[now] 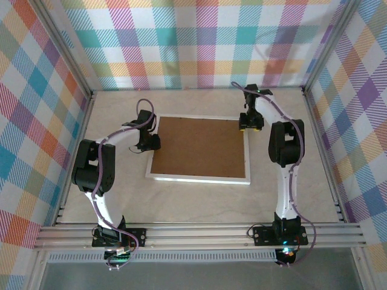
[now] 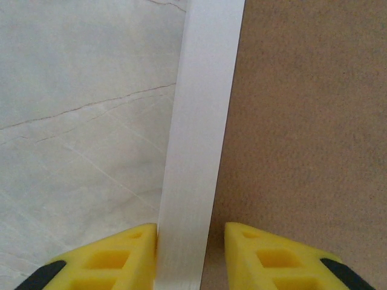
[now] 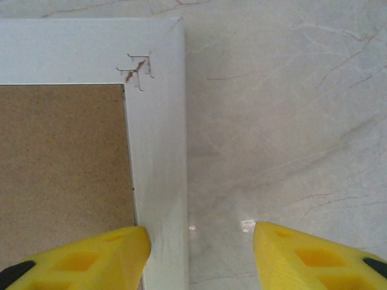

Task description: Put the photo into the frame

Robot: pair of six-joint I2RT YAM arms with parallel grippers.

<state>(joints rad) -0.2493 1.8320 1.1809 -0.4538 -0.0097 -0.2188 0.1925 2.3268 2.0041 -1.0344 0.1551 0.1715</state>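
The top view looks down from above and behind the arm bases toward the far wall, from far enough off to take in the whole table (image 1: 199, 208), both arms and the frame (image 1: 199, 179) with its brown backing board (image 1: 201, 147). The left wrist camera looks almost straight down from very close on the frame's left rail, with the left gripper (image 2: 191, 228) at the picture's lower edge. The right wrist camera looks down just as closely on the frame's far right corner, over the right gripper (image 3: 201, 228). All three views share the white frame edge, the board and the pale table beside it.
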